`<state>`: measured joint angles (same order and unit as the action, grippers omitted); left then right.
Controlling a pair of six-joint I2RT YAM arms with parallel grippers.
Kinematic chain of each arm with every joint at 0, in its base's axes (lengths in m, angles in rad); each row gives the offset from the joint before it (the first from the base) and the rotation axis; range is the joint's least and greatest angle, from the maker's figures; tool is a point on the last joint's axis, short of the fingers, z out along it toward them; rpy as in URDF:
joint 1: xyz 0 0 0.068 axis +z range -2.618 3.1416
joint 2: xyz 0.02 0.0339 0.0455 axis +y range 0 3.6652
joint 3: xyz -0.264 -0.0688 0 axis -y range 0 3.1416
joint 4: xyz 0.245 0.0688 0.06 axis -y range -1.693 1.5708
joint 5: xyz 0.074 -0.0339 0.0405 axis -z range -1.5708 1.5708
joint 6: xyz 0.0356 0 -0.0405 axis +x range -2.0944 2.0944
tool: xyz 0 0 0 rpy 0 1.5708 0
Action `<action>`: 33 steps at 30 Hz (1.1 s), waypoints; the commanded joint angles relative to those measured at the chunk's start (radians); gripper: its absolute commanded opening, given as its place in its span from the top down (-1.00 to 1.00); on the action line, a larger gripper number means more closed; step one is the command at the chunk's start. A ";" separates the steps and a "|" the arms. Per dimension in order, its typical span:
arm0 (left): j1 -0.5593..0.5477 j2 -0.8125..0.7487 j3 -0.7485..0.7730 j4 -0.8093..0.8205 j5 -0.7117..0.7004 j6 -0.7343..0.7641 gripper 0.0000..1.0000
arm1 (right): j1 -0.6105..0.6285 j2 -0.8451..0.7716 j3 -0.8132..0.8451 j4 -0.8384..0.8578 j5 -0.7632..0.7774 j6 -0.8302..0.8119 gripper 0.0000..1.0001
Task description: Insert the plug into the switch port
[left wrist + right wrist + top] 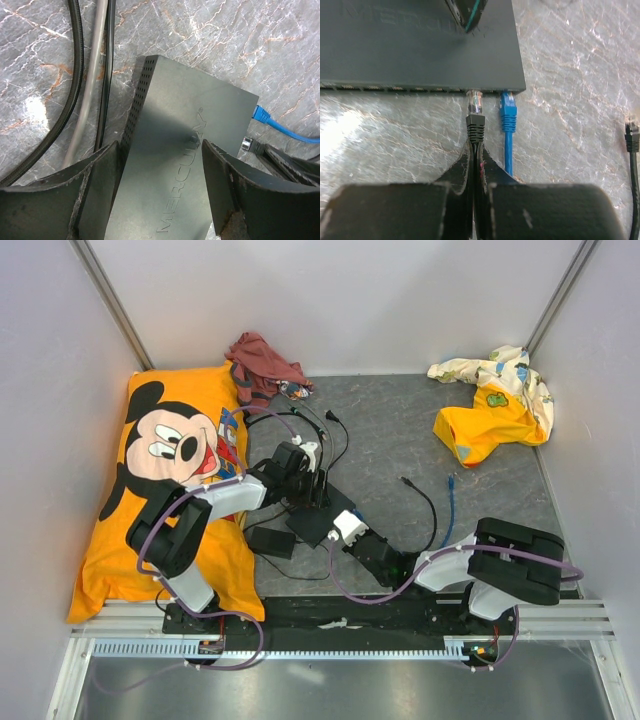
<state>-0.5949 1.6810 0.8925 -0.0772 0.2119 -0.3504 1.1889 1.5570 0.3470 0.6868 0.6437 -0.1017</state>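
Observation:
The switch (175, 125) is a thin, flat, matte-black box marked MERCURY; it also shows in the right wrist view (420, 45) and in the top view (312, 524). My left gripper (160, 145) is over it, with its fingers (100, 185) part open. My right gripper (476, 145) is shut on a black cable just behind its plug (475, 112). The plug's clear tip meets the port row (395, 88) at the switch's front edge, right beside a blue plug (508, 112) that sits in the neighbouring port. Most of the clear tip still shows outside.
A black adapter brick (270, 541) lies left of the switch, and loose black cables (330, 440) lie behind it. Another black plug (632, 132) lies to the right. A Mickey Mouse pillow (170, 490) is at the left, a red cloth (265, 365) at the back, a yellow garment (495, 405) at the back right.

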 commanded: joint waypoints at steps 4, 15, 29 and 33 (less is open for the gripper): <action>-0.003 0.026 0.040 -0.015 0.046 -0.012 -0.45 | 0.020 -0.051 0.050 0.048 -0.001 -0.004 1.00; -0.003 0.031 0.042 -0.016 0.067 -0.015 -0.45 | 0.023 -0.014 0.017 0.143 0.089 0.000 1.00; -0.003 0.066 0.062 -0.016 0.144 -0.015 -0.44 | 0.023 0.126 -0.040 0.390 0.093 -0.019 1.00; -0.002 0.078 0.078 -0.041 0.150 0.011 -0.44 | 0.023 0.121 -0.059 0.439 0.073 -0.076 1.00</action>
<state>-0.5831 1.7287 0.9344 -0.0822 0.2577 -0.3496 1.2076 1.6859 0.2974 0.9707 0.7353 -0.1215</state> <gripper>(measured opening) 0.726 0.018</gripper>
